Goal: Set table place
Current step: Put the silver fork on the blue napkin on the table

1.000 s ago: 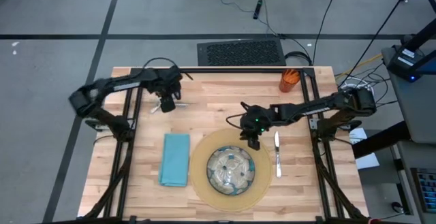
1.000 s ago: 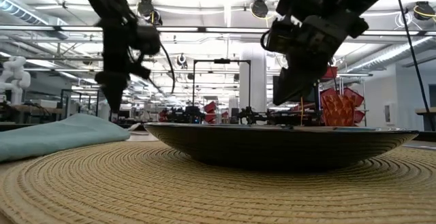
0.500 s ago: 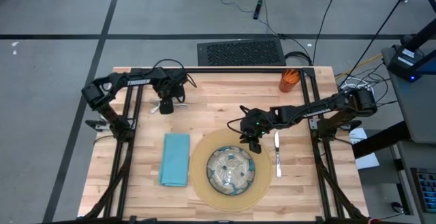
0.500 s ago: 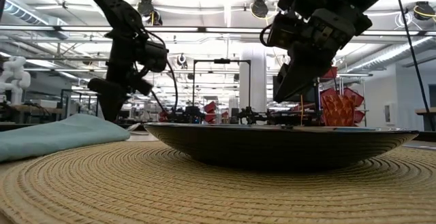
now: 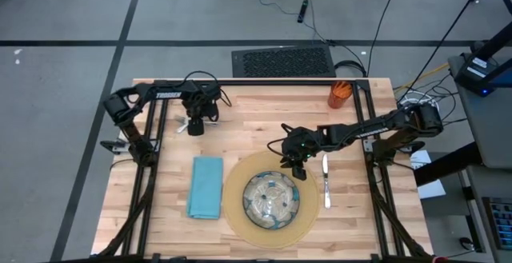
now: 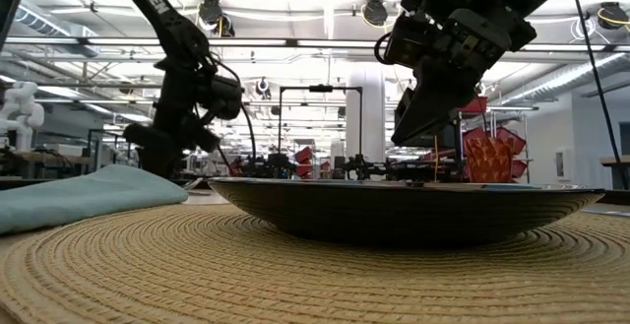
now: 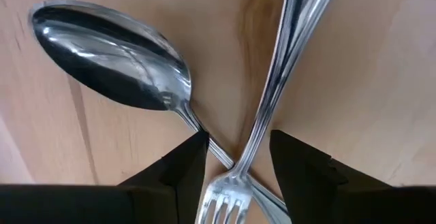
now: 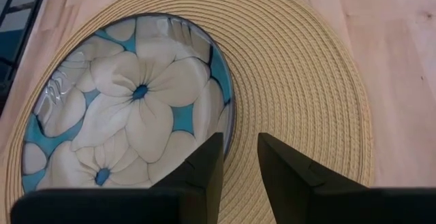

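Observation:
A silver spoon [image 7: 112, 54] and a silver fork [image 7: 293, 33] lie crossed on the table's far left [image 5: 183, 125], the fork's neck over the spoon's handle. My left gripper [image 7: 238, 139] [image 5: 194, 125] is low over that crossing and open, one finger on each side; I see no touch. My right gripper [image 8: 240, 139] [image 5: 294, 161] hangs open and empty over the far edge of the round tan mat [image 5: 236, 207], beside the rim of the flowered glass bowl [image 8: 136, 108] [image 5: 270, 199]. The bowl stands on the mat.
A teal napkin [image 5: 206, 187] lies left of the mat. A knife [image 5: 326, 181] lies right of it. A small orange cup [image 5: 340, 94] stands at the far right edge. Black frame rails [image 5: 152, 135] run along both sides.
My left gripper has gone down toward the fork and spoon and tipped a little, while its arm has drawn in toward the table. The fork, spoon and other things have stayed in place.

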Robot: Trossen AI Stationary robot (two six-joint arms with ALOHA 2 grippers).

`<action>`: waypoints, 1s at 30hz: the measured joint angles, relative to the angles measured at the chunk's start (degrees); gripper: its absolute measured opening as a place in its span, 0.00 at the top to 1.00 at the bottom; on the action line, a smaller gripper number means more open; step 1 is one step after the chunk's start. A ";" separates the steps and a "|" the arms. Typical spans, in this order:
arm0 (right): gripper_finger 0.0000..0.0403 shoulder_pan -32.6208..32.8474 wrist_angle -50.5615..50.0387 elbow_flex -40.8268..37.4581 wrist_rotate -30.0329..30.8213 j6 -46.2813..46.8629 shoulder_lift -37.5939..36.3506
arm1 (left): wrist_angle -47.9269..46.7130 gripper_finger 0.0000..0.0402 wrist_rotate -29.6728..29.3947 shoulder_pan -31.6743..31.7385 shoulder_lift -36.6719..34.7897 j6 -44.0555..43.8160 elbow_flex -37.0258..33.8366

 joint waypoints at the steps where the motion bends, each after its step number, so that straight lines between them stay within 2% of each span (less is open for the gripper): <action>1: 0.79 0.10 0.04 0.00 -0.04 -0.02 0.00 | -0.04 0.63 -0.32 -0.03 0.71 0.07 0.04; 4: 0.79 0.31 0.09 0.01 0.01 -0.66 0.00 | 0.10 0.65 -0.47 -0.10 1.75 0.98 0.05; 6: 0.79 0.50 0.10 0.02 0.33 -1.40 0.00 | 0.39 0.70 -1.34 -0.18 1.80 1.09 0.04; 11: 0.79 0.76 0.12 0.02 1.20 -3.45 0.00 | 0.97 0.93 -1.54 -0.21 1.84 1.41 0.04; 13: 0.79 0.76 0.14 0.02 1.23 -4.14 0.00 | 0.90 0.98 -1.40 -0.68 1.84 1.59 0.02; 24: 0.79 0.76 0.11 0.02 1.38 -5.18 0.02 | 0.23 1.00 -5.76 -4.26 0.65 2.68 -0.07; 30: 0.79 0.76 0.12 0.02 1.47 -5.14 0.02 | -2.62 1.00 -5.25 -6.84 -2.77 2.65 1.59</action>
